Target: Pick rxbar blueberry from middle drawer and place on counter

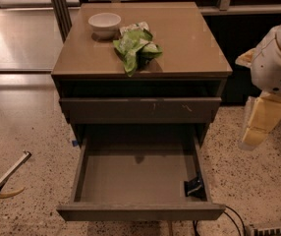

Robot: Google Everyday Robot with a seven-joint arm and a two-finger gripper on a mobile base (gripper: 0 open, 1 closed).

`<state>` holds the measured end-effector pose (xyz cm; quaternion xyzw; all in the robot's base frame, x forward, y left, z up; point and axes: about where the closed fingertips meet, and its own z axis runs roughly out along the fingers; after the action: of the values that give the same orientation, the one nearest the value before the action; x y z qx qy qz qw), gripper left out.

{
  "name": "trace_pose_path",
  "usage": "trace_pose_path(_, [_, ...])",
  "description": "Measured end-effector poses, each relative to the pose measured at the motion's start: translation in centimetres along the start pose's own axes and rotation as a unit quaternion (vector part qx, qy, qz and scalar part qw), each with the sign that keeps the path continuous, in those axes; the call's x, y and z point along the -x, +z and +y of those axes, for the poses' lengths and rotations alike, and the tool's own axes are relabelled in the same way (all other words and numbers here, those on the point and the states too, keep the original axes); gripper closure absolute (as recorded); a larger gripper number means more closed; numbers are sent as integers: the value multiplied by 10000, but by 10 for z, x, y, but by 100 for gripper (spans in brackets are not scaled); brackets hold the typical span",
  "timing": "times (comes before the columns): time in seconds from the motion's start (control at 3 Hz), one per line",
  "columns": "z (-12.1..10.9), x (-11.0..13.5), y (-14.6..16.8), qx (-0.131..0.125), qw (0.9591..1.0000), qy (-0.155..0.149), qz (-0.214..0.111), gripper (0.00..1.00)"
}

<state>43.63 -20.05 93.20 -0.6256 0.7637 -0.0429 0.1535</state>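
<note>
Middle drawer (pixel 130 178) is open for access, rxbar blueberry (pixel 195 186) leaning in its front right corner. Gripper (pixel 261 124) hangs beyond the surface's (pixel 189 43) right edge; it is open.

The glossy tan surface (pixel 194 38) is carrying one round white bowl (pixel 104 23) and one green-and-white bag (pixel 136 45). One open grey-brown drawer (pixel 130 173) is holding one dark-wrapped flat bar (pixel 195 186). One shut scratched drawer front (pixel 140 110) is showing above. One pale yellow gripper (pixel 258 129) is hanging at the right.
</note>
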Motion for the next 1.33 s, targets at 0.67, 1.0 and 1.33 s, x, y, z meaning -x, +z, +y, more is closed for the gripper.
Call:
trace_pose_path(0.67, [29,-6,130,287,9986,-309,-304,0])
trace_pose_path(1.0, [40,-16,199,452,9963,-457,-579,0])
trace_pose_path(1.33, [42,-30,271,591,9930,-661,-776,0])
